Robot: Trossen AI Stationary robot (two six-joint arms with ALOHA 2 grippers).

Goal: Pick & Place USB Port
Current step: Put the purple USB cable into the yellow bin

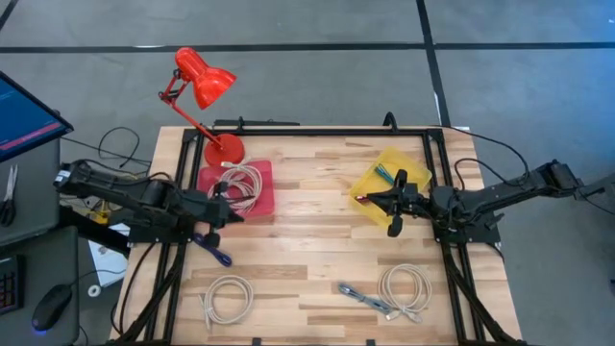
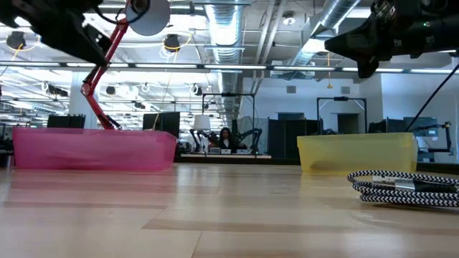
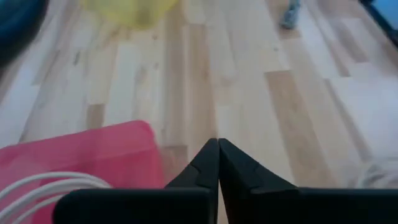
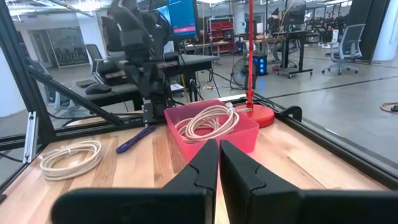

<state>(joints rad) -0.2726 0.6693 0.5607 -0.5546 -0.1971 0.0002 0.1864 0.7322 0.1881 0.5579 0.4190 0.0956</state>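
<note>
The pink bin [image 1: 252, 197] holds a coiled white cable [image 1: 240, 183]; both also show in the right wrist view, the pink bin [image 4: 214, 134] in the middle. The yellow bin [image 1: 394, 178] holds blue and green cables. My left gripper [image 1: 229, 205] is shut and hovers at the pink bin's near right corner [image 3: 140, 140]. My right gripper [image 1: 365, 200] is shut and hovers over the yellow bin's near left edge, pointing at the pink bin. Nothing shows between the shut fingers [image 3: 217, 155] [image 4: 219, 155] of either gripper.
On the near part of the table lie a white cable coil [image 1: 226, 298], a second coil [image 1: 404, 288], a grey cable with blue plugs [image 1: 365, 300] and a dark blue cable [image 1: 216, 252]. A red desk lamp [image 1: 207, 96] stands at the far left corner. The table's middle is bare wood.
</note>
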